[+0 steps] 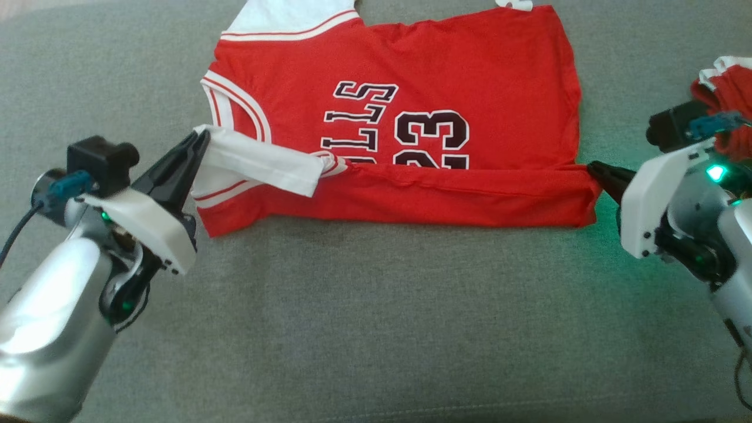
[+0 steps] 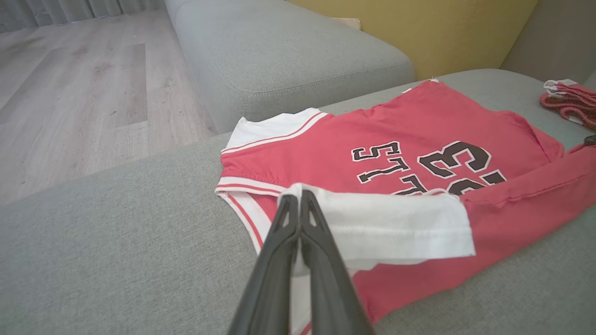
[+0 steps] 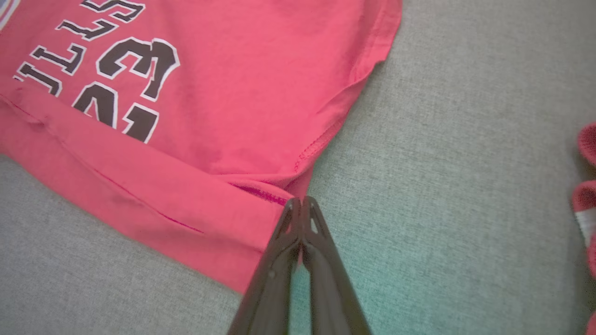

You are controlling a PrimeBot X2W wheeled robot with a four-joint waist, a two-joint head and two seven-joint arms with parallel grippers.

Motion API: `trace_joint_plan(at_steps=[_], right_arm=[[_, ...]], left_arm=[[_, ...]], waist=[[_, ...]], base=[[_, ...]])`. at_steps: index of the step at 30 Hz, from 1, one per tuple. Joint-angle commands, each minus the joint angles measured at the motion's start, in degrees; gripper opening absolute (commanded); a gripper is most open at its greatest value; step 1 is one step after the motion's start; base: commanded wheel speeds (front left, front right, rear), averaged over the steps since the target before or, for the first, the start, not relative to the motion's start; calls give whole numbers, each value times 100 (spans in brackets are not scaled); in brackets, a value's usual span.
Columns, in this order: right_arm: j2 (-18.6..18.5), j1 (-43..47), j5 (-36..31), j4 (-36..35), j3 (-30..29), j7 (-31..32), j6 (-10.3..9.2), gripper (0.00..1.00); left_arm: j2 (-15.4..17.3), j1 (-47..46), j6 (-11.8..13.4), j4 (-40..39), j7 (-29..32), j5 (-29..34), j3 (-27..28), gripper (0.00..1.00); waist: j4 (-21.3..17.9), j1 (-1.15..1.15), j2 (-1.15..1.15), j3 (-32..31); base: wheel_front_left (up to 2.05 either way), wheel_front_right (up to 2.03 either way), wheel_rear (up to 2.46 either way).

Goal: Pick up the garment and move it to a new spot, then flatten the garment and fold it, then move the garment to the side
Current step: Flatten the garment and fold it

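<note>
**A:** We have the red basketball jersey (image 1: 411, 70), white-sleeved with a black "23", spread flat across the upper middle of the head view. It lies on the grey woven sofa cushion (image 1: 376, 329), and its near edge is turned over into a long band (image 1: 470, 194).

**B:** We judge it light, soft and limp. It would sag wherever it goes unsupported, so we want it held by edges and corners, at both ends at once.

**A:** We agree. At the left of the frame our left gripper (image 1: 198, 140) is clenched on the white sleeve (image 1: 258, 161), with cloth pinched between the fingers.

**B:** At the right end of the band, our right gripper (image 1: 591, 169) is closed too. The right wrist view shows the red hem corner nipped at its tips.

**A:** We also note a second red bundle (image 1: 725, 88) at the far right, well apart.
</note>
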Motion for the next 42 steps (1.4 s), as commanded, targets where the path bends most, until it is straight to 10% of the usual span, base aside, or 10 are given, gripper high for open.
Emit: trace_joint_plan(at_steps=[1, 11, 12, 14, 15, 16, 23, 29, 42], right_arm=[[-27, -153, -49, -101, 33, -65, 39, 0], [113, -668, -62, 277, 185, -307, 39, 0], [127, -727, -107, 327, 167, -395, 39, 15], [174, -816, -193, 465, 128, -566, 39, 100], [208, -839, -196, 534, 122, -607, 39, 100], [239, -860, -197, 592, 102, -667, 39, 100], [479, -886, -454, 797, -388, -1678, 39, 100], [1195, -449, -720, 595, -1447, -3105, 39, 100], [2847, 1611, -2028, -587, -2822, -4425, 39, 100]], left_arm=[[196, -360, -23, -44, -89, 21, 215, 0], [-9, -934, -60, 655, -306, 23, -8, 0], [-42, -986, -62, 732, -326, 24, -32, 0], [-129, -1085, -52, 905, -369, 10, -43, 0], [-176, -1135, 0, 996, -418, 21, -21, 34], [-226, -1179, 56, 1079, -477, 30, 7, 100], [-602, -1194, 531, 1169, -810, -111, 644, 100], [-1166, -332, 900, -287, -822, 171, 2164, 100], [-2586, 1979, 483, -1687, -824, 1509, 3385, 100]], waist=[[-7, 0, 0, 35], [10, 0, 0, 181], [14, 0, 0, 189], [28, 0, 0, 196], [35, 0, 0, 194], [39, 0, 0, 188], [46, 0, 0, 53], [38, 0, 0, -211], [-88, 0, 0, -798]], base=[[0, 0, 0], [0, 0, 0], [0, 0, 0], [0, 0, 0], [0, 0, 0], [0, 0, 0], [0, 0, 0], [0, 0, 0], [0, 0, 0]])
